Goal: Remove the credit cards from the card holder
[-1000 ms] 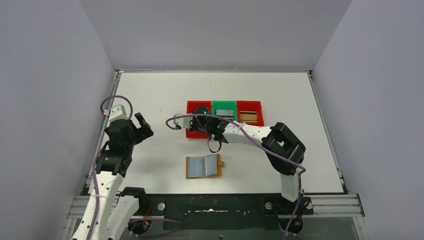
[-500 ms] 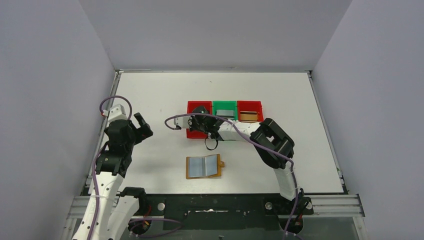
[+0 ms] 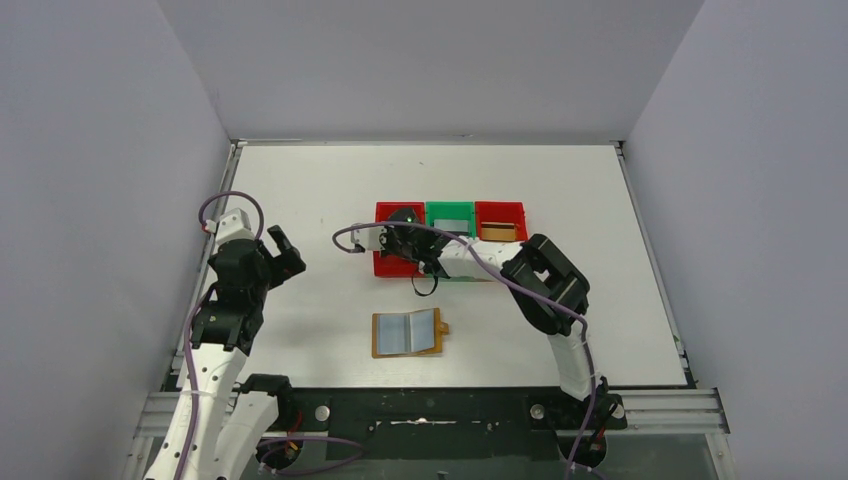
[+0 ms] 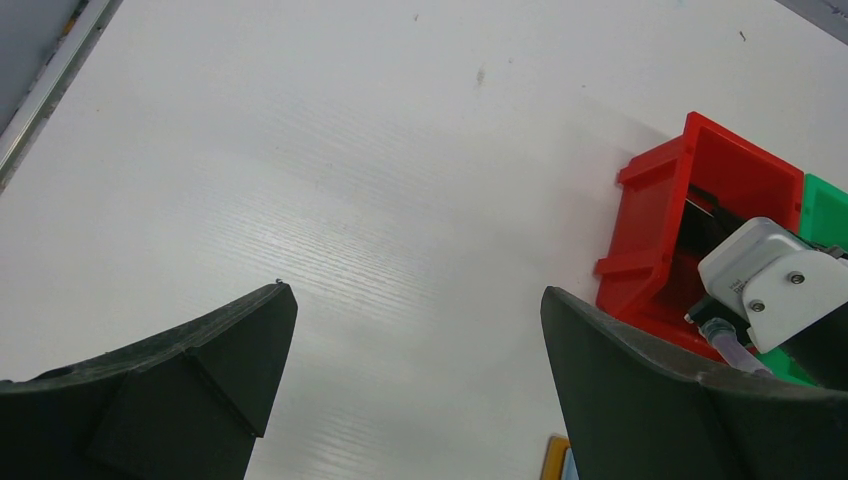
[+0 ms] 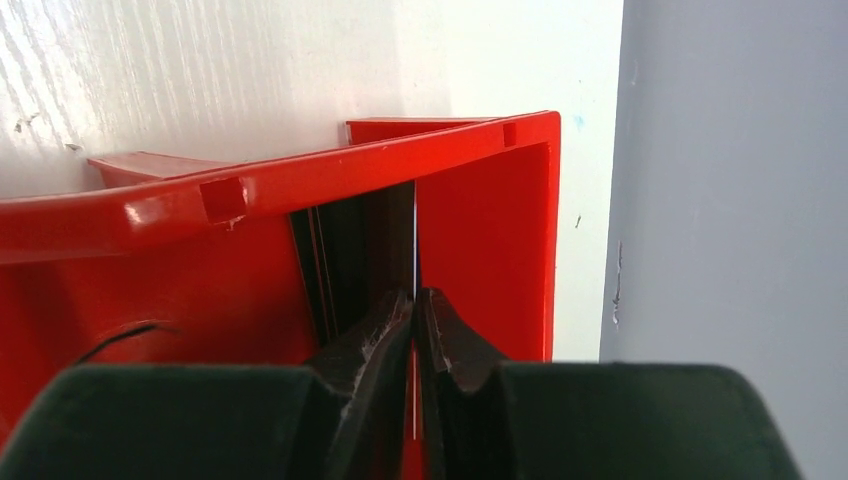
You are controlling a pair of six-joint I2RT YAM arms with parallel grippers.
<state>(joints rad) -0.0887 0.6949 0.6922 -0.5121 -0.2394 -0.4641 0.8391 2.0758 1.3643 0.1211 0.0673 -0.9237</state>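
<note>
The card holder (image 3: 407, 333) lies open on the table, tan outside with pale blue-grey pockets; a corner of it shows in the left wrist view (image 4: 556, 462). My right gripper (image 3: 405, 238) reaches into the left red bin (image 3: 385, 264). In the right wrist view the gripper (image 5: 414, 300) is shut on the black card (image 5: 370, 250), held edge-on inside that bin (image 5: 480, 230). A silver-grey card (image 3: 450, 227) lies in the green bin and a gold-brown card (image 3: 497, 233) in the right red bin. My left gripper (image 3: 280, 250) is open and empty, far left of the bins, and the left wrist view (image 4: 415, 330) shows it the same way.
Three bins stand side by side at mid table: red, green (image 3: 449, 212), red (image 3: 500, 210). In the left wrist view the left red bin (image 4: 650, 230) shows with the right arm's white wrist housing (image 4: 765, 270) over it. Grey walls enclose the table on three sides.
The right arm has moved down, carrying the black card deeper into the left red bin. The left arm and the card holder have not moved.
</note>
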